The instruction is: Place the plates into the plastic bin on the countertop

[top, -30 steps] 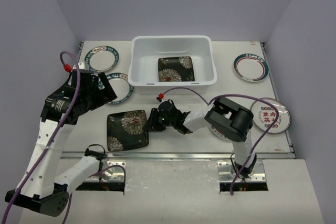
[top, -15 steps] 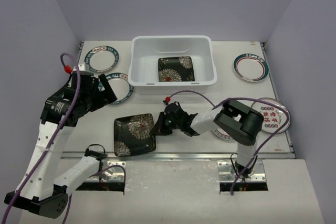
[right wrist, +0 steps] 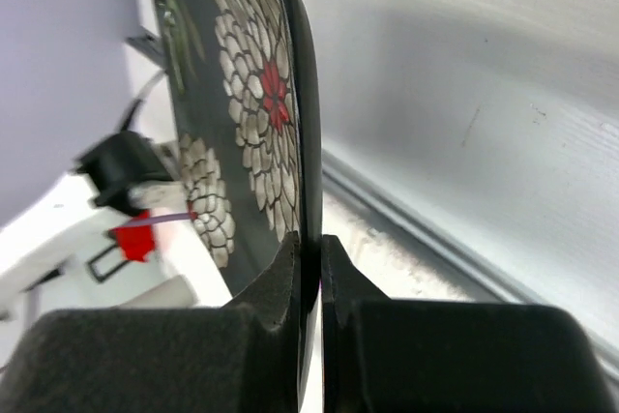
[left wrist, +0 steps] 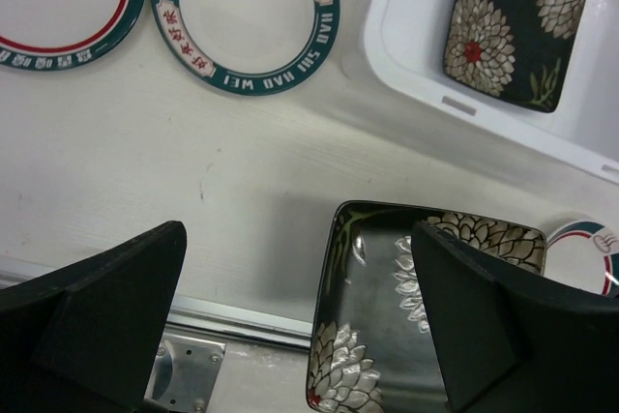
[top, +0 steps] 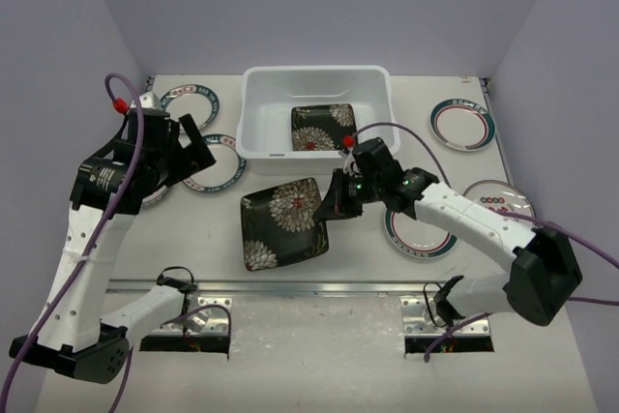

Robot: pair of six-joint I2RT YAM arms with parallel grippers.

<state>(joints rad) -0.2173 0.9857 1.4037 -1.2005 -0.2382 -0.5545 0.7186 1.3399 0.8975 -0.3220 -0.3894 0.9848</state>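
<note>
My right gripper [top: 334, 202] is shut on the right edge of a square black flower plate [top: 283, 222] and holds it tilted above the countertop [top: 193, 229], in front of the white plastic bin [top: 251, 132]. In the right wrist view the pads [right wrist: 290, 273] pinch the plate's rim [right wrist: 242, 113]. A second black plate [top: 323, 127] lies inside the bin. My left gripper [top: 189, 150] is open and empty over the left side. Its view shows the held plate [left wrist: 426, 316] between its fingers [left wrist: 106, 307] and the bin [left wrist: 406, 36].
Round teal-rimmed plates lie at the far left [top: 190, 108], left of the bin [top: 221, 163], far right [top: 462, 123] and under my right arm [top: 418, 231]. One with red characters [top: 498, 210] is at the right edge. A metal rail [top: 319, 285] runs along the near edge.
My right gripper has lifted the black plate off the countertop and carried it right and toward the bin, tilting it. My left arm has risen slightly toward the back.
</note>
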